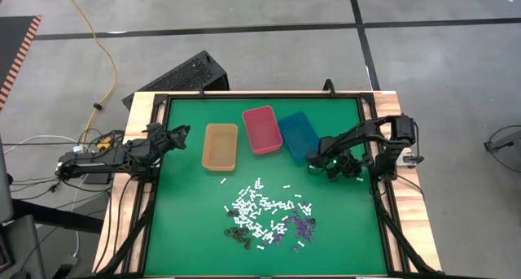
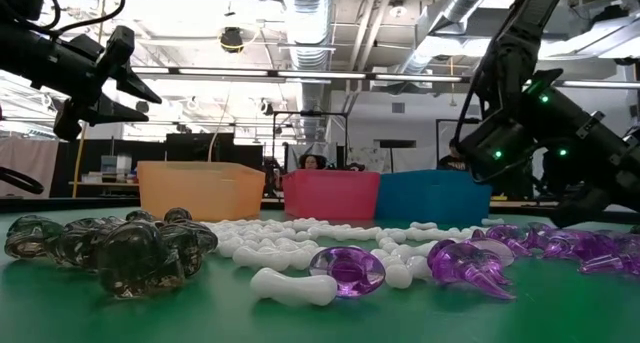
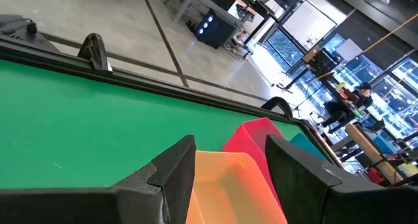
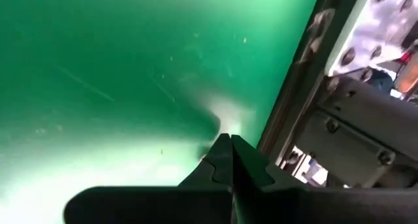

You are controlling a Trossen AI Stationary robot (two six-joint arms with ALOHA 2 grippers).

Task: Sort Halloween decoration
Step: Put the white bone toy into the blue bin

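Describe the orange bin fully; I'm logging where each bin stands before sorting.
The orange bin is a rectangular, open-topped tub of translucent-looking plastic, upright on the green table, and it looks empty. It is the leftmost of three, apart from the pink bin. The pieces lie nearer the front. The open left tool hangs beside it, not touching.

Bright overhead light, blurred right-wrist view

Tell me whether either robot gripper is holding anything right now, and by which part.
Nothing is held. The left gripper is open and empty, facing the orange bin. The right gripper is shut with nothing visible between its fingers, near the blue bin.
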